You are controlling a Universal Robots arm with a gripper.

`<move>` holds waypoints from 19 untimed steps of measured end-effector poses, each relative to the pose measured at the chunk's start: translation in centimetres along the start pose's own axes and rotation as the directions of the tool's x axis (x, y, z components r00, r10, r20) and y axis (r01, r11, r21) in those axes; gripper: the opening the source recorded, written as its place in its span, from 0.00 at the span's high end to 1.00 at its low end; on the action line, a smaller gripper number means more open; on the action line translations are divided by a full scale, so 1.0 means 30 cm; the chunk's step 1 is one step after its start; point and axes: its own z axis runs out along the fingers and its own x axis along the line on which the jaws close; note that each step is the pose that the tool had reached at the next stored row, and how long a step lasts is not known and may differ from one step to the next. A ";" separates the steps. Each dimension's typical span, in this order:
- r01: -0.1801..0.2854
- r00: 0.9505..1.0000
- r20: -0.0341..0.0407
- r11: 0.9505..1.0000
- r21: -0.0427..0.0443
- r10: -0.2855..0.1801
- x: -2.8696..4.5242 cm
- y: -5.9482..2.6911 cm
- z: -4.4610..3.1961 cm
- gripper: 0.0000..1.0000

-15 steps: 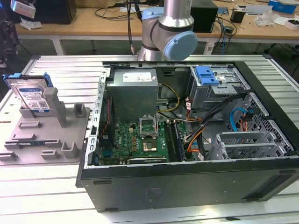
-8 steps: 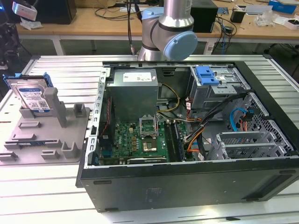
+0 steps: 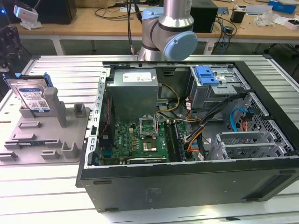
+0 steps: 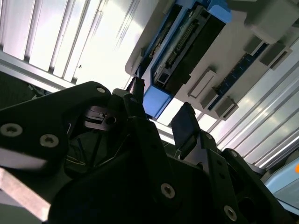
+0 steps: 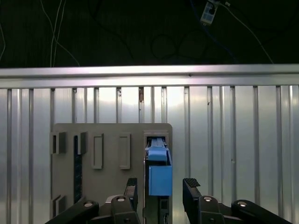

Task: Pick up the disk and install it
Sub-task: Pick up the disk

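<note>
The disk (image 3: 32,95) stood on edge in a slot at the far corner of the grey fixture (image 3: 51,135). That fixture lay near the edge of the ribbed metal table (image 3: 60,65) on the exterior view's left, right beside the open computer case (image 3: 187,182).

You would have judged the drive stiff and fairly heavy for its size. Its bare metal faces looked slippery, and the connector end and board side seen in the second wrist view (image 4: 187,51) are the parts to spare. The blue carrier rail (image 5: 159,175) is plastic and probably gives a little, so a firm, square hold across the upper end, pads on the rail's sides, looked soundest.

In both wrist views your gripper (image 5: 161,183) (image 4: 159,109) hung over that upper end. Its fingers (image 5: 190,185) were part open, to either side of the rail with a gap showing, and it held nothing.
</note>
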 end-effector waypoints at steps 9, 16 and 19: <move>0.000 1.000 0.000 1.000 0.000 0.000 0.000 0.000 0.016 0.49; 0.000 1.000 0.000 1.000 0.000 0.000 -0.001 -0.001 0.034 0.49; 0.000 1.000 0.000 1.000 0.002 0.000 -0.001 0.001 0.043 0.49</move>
